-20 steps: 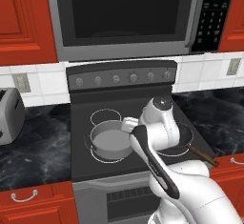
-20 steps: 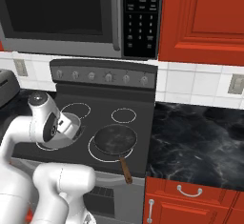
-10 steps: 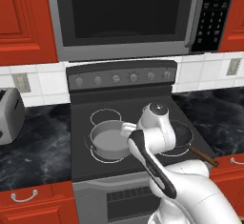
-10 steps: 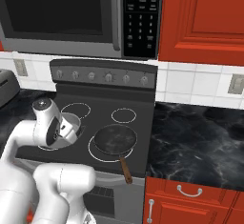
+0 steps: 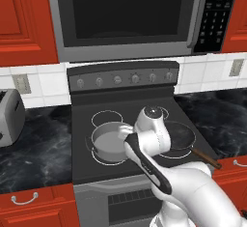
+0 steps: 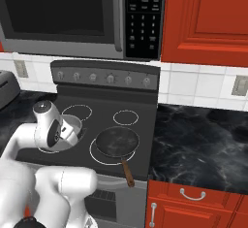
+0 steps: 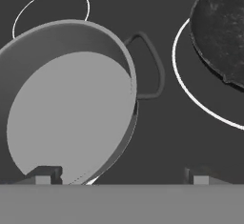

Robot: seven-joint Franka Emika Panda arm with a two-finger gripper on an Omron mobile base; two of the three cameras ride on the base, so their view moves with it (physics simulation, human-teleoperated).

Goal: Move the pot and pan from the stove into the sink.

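— Two pieces of cookware sit on the stove (image 5: 96,168). Where exactly?

— The pot (image 5: 108,141) stands on the front left ring, upright. The pan (image 6: 116,141) lies on the front right ring with its brown handle (image 6: 127,173) running toward the stove's front edge and slightly over it.

— Do they touch?

— No. In the hand view a strip of bare black glass lies between the pot (image 7: 66,104) and the pan (image 7: 220,30), and the pot's dark loop handle (image 7: 148,66) sticks out into that strip toward the pan.

— And the gripper?

— The gripper (image 7: 121,178) is spread wide. Its two fingertips (image 7: 45,174) rise at the bottom of the hand view, well apart, one over the pot's near rim and the other over bare cooktop to the side. Nothing is between them. The hand hangs just above the pot's rim, on the side facing the pan.

— What does the arm hide?

— From the left base camera the white wrist covers the pot's right edge and part of the pan (image 5: 181,136). From the right base camera it covers most of the pot (image 6: 72,125).

— Anything around the stove?

— A microwave (image 5: 128,18) above, red cabinets (image 6: 203,21), dark marbled counter (image 6: 203,142) on both sides, and a toaster (image 5: 10,117) at the left.
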